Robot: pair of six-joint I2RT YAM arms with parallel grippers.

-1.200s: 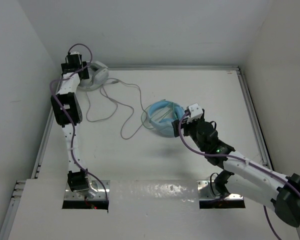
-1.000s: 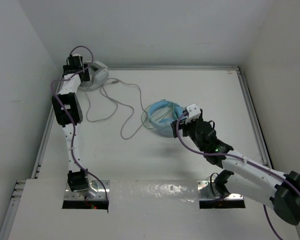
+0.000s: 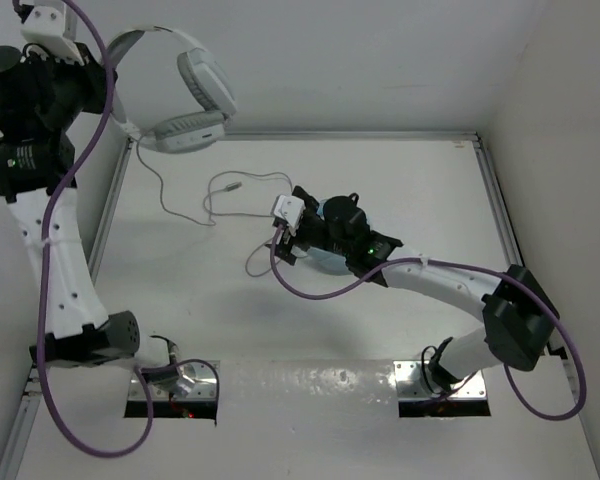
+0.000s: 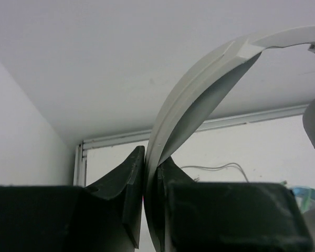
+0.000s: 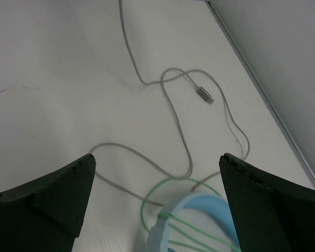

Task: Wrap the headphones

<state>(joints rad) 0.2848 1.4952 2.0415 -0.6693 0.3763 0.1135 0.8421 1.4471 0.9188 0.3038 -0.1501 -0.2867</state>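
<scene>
**Changes vs. 1 s ago:**
- L arm, then stretched low to the far-left corner of the bench (image 3: 430,190), is now raised high at upper left.
- Headphones (image 3: 202,82) were lying in that corner and are now off the bench, in the air against the back wall.
- R arm has swung left. It was at the near-right side of the blue headphones (image 5: 199,212) and now reaches across them toward bench centre.
- Cable (image 3: 165,190) lay in broad loops across the bench. It now runs up from the bench to the lifted set, with fewer loops left at centre.

**Item 1: headphones, white/lt-grey.**
- Headband (image 4: 199,89) stands edge-on between the left gripper (image 4: 151,173) jaws, which are clenched on it.
- Two oval ear cups hang to the right of the wrist in the top view.
- Cable end lies slack on the bench, with the plug (image 5: 205,95) resting flat at mid-bench.

**Item 2: right gripper (image 5: 156,157).**
- Jaws are spread wide and grasp nothing.
- It hovers above the bench, with grey cable loops in view between the jaws.

**Item 3: blue headphones.**
- They sit on the bench directly under the R wrist, mostly hidden in the top view.
- A thin green cord (image 5: 147,205) is looped at them.
- The grey cable passes just beside them; contact can't be told.
</scene>
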